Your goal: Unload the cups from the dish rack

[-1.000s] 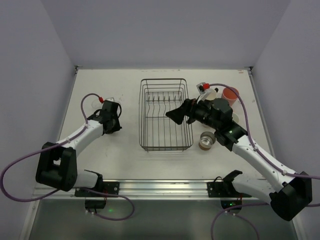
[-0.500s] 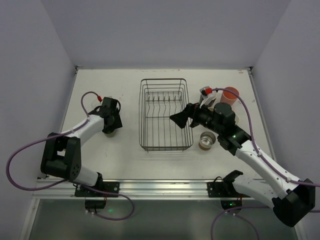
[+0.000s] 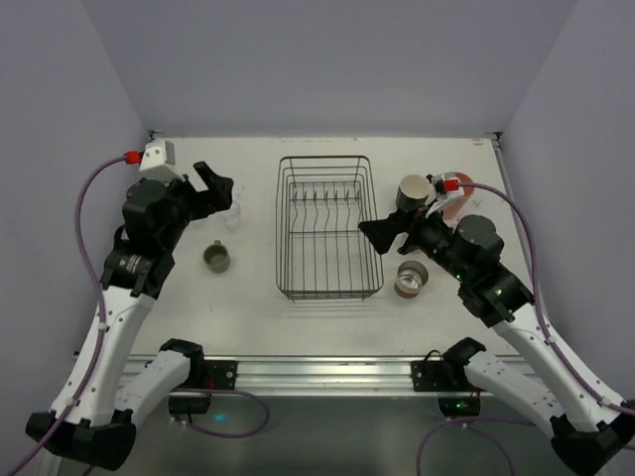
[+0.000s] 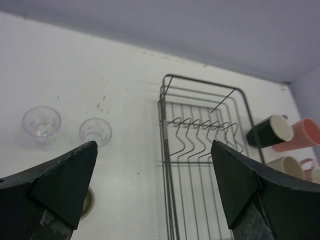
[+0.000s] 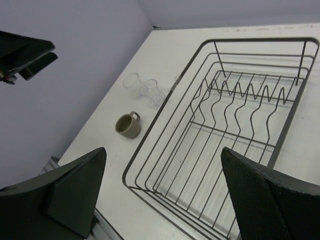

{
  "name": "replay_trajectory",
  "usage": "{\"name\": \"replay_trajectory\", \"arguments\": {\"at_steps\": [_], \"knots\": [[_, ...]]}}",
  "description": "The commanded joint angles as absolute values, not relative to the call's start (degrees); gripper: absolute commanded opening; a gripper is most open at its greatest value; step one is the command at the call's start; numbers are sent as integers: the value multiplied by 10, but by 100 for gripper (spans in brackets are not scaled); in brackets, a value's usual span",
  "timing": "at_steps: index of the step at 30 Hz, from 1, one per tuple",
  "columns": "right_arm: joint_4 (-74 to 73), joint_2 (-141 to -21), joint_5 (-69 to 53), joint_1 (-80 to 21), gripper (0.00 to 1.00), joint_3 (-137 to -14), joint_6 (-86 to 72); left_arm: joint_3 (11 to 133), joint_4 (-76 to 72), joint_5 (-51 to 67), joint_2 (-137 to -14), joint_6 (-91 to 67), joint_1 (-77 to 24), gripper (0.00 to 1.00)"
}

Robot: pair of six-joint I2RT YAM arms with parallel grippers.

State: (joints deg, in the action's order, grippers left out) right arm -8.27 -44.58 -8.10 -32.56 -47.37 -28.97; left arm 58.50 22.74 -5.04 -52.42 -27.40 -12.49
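Observation:
The black wire dish rack (image 3: 327,228) (image 4: 200,150) (image 5: 225,135) stands mid-table with no cup showing in it. Left of it a grey-brown handled cup (image 3: 216,257) (image 5: 127,125) stands alone, behind it two clear glasses (image 4: 41,121) (image 4: 95,131). Right of the rack are a black mug (image 3: 412,191) (image 4: 270,131), a pink tumbler (image 3: 454,188) (image 4: 301,135), a beige cup (image 4: 285,166) and a brown cup (image 3: 410,279). My left gripper (image 3: 220,190) (image 4: 153,144) hangs open above the glasses. My right gripper (image 3: 375,236) (image 5: 162,150) is open at the rack's right edge, holding nothing.
The table's left wall rises close beside the left arm. The metal rail (image 3: 317,372) with both arm bases runs along the near edge. A purple cable (image 3: 94,188) loops off the left wrist, and another arcs above the cups on the right.
My left gripper opened and let go of the grey-brown cup, which now stands on the table. The left arm then rose nearly straight up. My right gripper drew back rightward off the rack.

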Motion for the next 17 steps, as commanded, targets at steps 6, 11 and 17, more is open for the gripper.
{"name": "replay_trajectory", "arguments": {"at_steps": [6,11,17], "knots": [[-143,-305,44,-325,99,-565,-228,685,201,42,-425,-222,-122,100],[-152,-211,171,-325,99,-571,-207,670,165,3,-346,-220,-122,100],[-151,-204,202,-325,99,-561,-216,595,111,-21,-294,-230,-122,100]]}}
